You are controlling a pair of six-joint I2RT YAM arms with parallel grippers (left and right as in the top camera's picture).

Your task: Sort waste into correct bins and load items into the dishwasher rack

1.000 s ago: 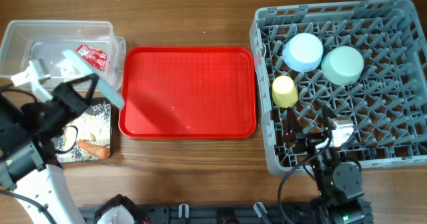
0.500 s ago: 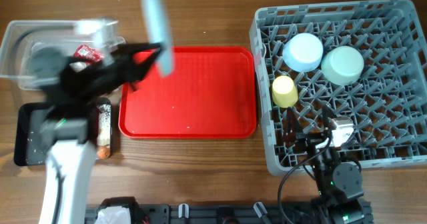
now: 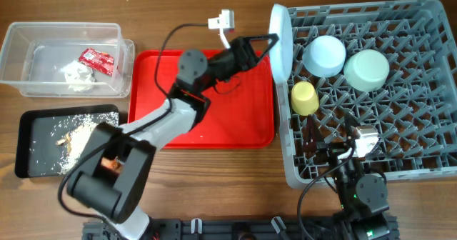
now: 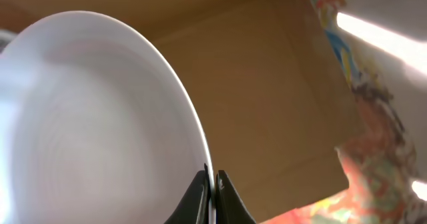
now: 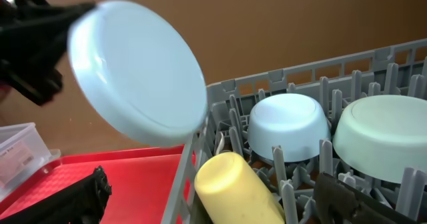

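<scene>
The left pincer (image 4: pixel 212 195) is clenched on the rim of the plate (image 3: pixel 280 36), one finger on each face, and holds it on edge. From overhead the plate shows as a thin pale sliver at the 10 o'clock corner of the rack (image 3: pixel 289 154), right over its left wall. Whether the plate touches that wall cannot be told. The left arm reaches across the red tray (image 3: pixel 243 111) at mid-counter (image 3: pixel 164 4).

Inside the rack, two bowls sit mouth down, side by side toward 12 o'clock. The cup (image 3: pixel 305 97) lies just at 7 o'clock of the blue bowl, near the left wall. Bare pegs fill the rack's 3 to 5 o'clock side.

The right pincer (image 5: pixel 210 183) hangs low at the rack's 6 o'clock edge, fingers spread wide and gripping nothing.

At 10 o'clock the clear tub (image 3: pixel 64 27) holds the wrapper (image 3: pixel 98 60) and the tissue (image 3: pixel 77 76). The wrapper's white print is too small to read. At 8 o'clock the black tray (image 3: pixel 28 161) carries the crumbs (image 3: pixel 78 129).
</scene>
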